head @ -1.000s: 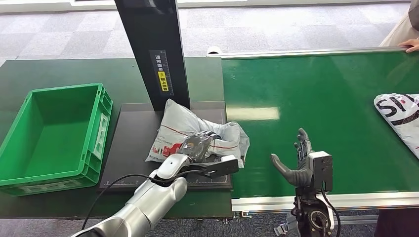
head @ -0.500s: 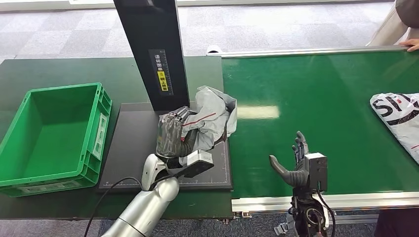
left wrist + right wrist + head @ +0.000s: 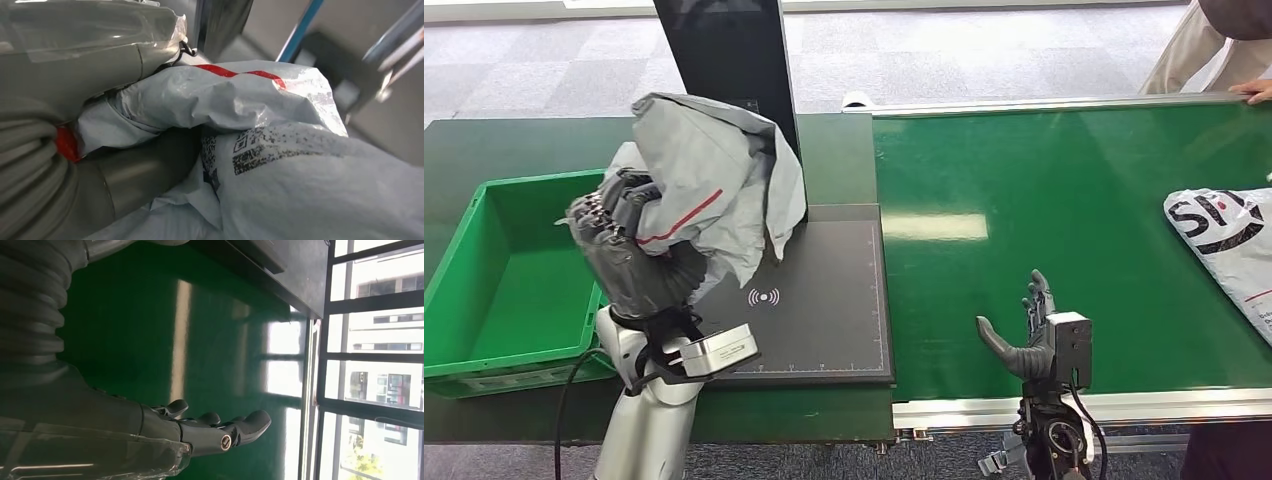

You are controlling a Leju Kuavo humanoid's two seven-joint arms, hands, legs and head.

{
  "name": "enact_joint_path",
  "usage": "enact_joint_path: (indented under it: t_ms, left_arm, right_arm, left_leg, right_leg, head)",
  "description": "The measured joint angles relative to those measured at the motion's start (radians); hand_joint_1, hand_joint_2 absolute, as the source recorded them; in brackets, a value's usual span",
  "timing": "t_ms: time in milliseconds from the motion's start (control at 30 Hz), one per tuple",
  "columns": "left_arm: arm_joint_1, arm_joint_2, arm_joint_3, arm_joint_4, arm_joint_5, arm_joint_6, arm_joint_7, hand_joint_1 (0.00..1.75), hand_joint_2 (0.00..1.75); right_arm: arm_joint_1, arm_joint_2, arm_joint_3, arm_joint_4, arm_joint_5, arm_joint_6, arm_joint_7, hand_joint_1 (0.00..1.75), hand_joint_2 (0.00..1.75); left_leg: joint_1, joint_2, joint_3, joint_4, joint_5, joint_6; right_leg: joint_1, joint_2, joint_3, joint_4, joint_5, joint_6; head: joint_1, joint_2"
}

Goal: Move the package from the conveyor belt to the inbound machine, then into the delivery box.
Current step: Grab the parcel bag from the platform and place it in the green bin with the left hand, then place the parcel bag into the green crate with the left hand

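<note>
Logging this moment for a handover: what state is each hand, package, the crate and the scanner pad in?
Left hand: grips the grey package, raised.
Grey package: lifted, crumpled, between pad and crate.
Right hand: empty, fingers apart, over the belt.
Green crate: nothing visible in it.
Scanner pad: bare.
White package: lying on the belt.

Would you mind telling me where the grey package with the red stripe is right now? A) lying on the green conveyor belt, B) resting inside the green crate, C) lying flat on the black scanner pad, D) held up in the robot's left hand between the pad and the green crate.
D: the left hand grips the grey package in the air, by the green crate; the black scanner pad lies bare.
</note>
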Motion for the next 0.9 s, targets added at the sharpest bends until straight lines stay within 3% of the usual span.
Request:
enact_joint_path:
  t_ms: [167,333,400,533,600,700,900]
  left_arm:
    - [0.000,0.000,0.066,-0.095,-0.014,0.000,0.000,1.75,1.75]
    - [-0.006,-0.003,0.119,-0.099,-0.112,-0.001,0.014,1.75,1.75]
    - [-0.022,-0.004,0.151,-0.051,-0.180,-0.001,0.086,1.75,1.75]
    - [-0.079,0.013,0.209,0.137,-0.241,-0.001,0.364,1.75,1.75]
    - [-0.102,0.029,0.239,0.222,-0.255,-0.001,0.430,1.75,1.75]
    - [-0.119,0.046,0.296,0.306,-0.272,0.000,0.444,1.75,1.75]
    - [-0.138,0.070,0.451,0.391,-0.220,0.000,0.392,1.75,1.75]
  right_arm:
    - [-0.001,-0.001,0.000,0.002,0.004,-0.005,-0.002,0.00,1.75]
    - [-0.003,-0.001,0.000,0.002,0.020,-0.007,-0.001,0.00,1.75]
    - [-0.003,-0.001,-0.001,0.002,0.025,-0.007,0.001,0.00,1.75]
    - [-0.002,0.000,-0.006,-0.001,0.039,-0.006,0.010,0.00,1.75]
    - [-0.002,0.000,-0.012,-0.002,0.045,-0.002,0.013,0.00,1.75]
    - [-0.002,0.000,-0.021,-0.002,0.055,0.004,0.013,0.00,1.75]
    - [-0.002,0.000,-0.030,-0.002,0.040,0.043,0.012,0.00,1.75]
  left_leg:
    - [0.000,0.000,0.000,0.000,0.000,0.000]
    - [0.000,0.000,0.000,0.000,0.000,0.000]
    - [0.000,-0.001,0.001,0.000,0.000,0.000]
    - [0.000,0.000,0.001,0.000,0.000,0.000]
    - [0.000,0.000,0.001,0.000,0.001,0.000]
    - [0.000,0.000,0.000,0.000,0.001,-0.001]
    - [0.000,0.000,-0.001,0.000,0.001,-0.001]
  right_leg:
    - [0.000,0.000,0.000,0.000,0.000,0.000]
    - [0.000,0.000,0.000,0.000,0.000,0.000]
    - [0.000,0.000,0.000,0.000,0.000,0.000]
    - [0.000,0.000,0.000,0.000,0.001,0.000]
    - [0.000,0.001,0.000,0.000,0.001,0.000]
    - [0.000,0.001,0.000,0.000,0.001,0.000]
    - [0.000,0.000,-0.001,0.000,0.000,0.000]
  head:
    - [0.000,0.000]
    - [0.000,0.000]
    - [0.000,0.000]
    - [0.000,0.000]
    - [0.000,0.000]
    - [0.000,0.000]
    - [0.000,0.000]
